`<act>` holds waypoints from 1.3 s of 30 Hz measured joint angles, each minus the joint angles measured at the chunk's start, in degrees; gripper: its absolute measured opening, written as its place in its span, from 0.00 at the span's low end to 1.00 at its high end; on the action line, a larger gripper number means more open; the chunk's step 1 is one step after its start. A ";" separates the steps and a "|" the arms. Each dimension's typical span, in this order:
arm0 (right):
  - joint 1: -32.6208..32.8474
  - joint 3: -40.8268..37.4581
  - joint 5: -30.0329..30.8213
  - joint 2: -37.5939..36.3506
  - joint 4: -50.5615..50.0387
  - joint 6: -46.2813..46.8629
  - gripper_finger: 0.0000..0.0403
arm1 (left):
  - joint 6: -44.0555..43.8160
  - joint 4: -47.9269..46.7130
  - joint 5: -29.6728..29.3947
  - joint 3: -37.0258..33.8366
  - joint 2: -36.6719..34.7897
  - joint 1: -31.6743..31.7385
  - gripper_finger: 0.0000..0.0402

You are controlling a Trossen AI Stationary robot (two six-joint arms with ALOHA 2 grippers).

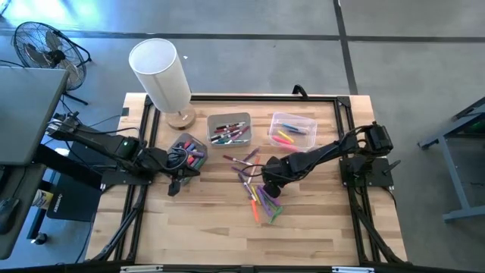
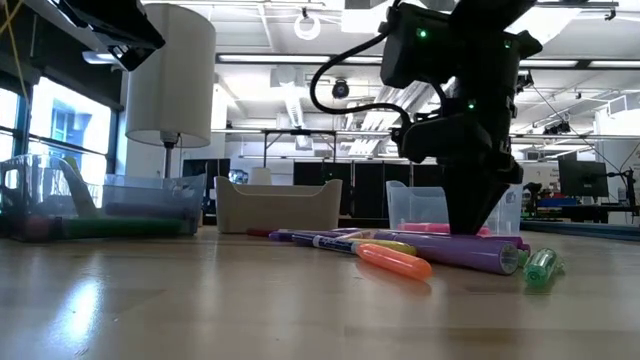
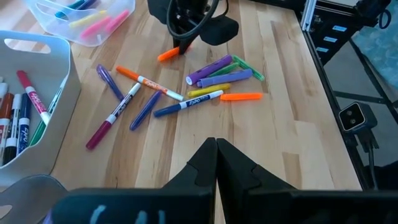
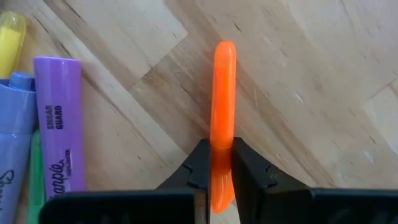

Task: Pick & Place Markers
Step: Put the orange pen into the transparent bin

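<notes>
Grey floor (image 1: 303,19), black fan (image 1: 42,45), window (image 2: 60,125)

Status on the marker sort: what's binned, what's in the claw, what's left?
Done: several markers already lie in the grey plastic bin, the clear plastic bin and the left clear tub.
In hand: the right claw is shut on a thin orange highlighter that lies on the wooden table. The left claw waits shut near its tub.
Left: about a dozen loose markers on the table.

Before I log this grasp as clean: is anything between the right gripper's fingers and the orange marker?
Nothing. In the right wrist view the right gripper has its fingers closed directly on the orange marker, with bare table around it.
</notes>
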 joint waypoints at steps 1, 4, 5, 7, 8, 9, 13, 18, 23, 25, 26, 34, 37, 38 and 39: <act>0.00 0.37 0.14 -0.13 -0.05 0.15 0.07 | 0.00 -0.01 0.00 0.00 0.00 0.00 0.00; 0.05 1.04 0.92 -1.52 -0.67 0.22 0.08 | 0.00 -0.01 0.00 0.00 0.00 0.00 0.00; 0.05 1.12 0.95 -2.11 -0.94 0.24 0.08 | -0.02 0.08 -0.01 0.00 0.00 0.00 0.00; 0.09 1.34 1.21 -4.09 -0.85 0.43 0.08 | -0.02 0.07 -0.02 0.00 0.00 0.00 0.00; 0.11 1.48 1.60 -5.30 -0.71 0.46 0.08 | -0.02 0.09 -0.04 0.00 0.00 0.00 0.00; 0.14 1.51 2.02 -6.53 -0.63 0.43 0.07 | -0.02 0.07 -0.04 0.00 0.00 0.00 0.00; -0.04 1.43 5.77 -11.81 -0.92 0.41 0.07 | -0.02 0.07 -0.13 0.00 0.00 0.00 0.00; -3.21 1.58 13.47 -20.84 -1.03 -1.12 0.08 | -0.24 0.25 -0.17 0.00 0.00 0.00 0.00; -11.85 1.63 17.03 -28.04 -2.69 -6.20 0.07 | -0.17 2.53 -0.19 0.00 0.02 0.00 0.00; -16.41 1.65 16.46 -29.02 -3.87 -8.45 0.08 | -0.17 3.07 -1.34 0.00 0.00 0.00 0.00; -18.73 1.65 15.78 -29.11 -4.64 -9.72 0.08 | -0.19 3.16 -2.26 0.00 0.00 0.00 0.00; -30.16 1.45 11.74 -24.73 -10.75 -18.96 0.10 | -0.38 3.35 -5.83 0.00 0.02 0.02 0.00; -31.60 1.45 12.31 -23.14 -10.78 -21.05 0.15 | -1.56 3.31 -6.05 0.00 0.02 0.02 0.00; -31.80 1.45 12.91 -22.80 -10.83 -21.16 0.18 | -1.64 3.27 -6.05 0.00 0.01 0.02 0.00; -32.01 1.45 13.31 -22.66 -10.92 -21.21 0.20 | -1.64 3.25 -6.05 0.00 0.02 0.02 0.00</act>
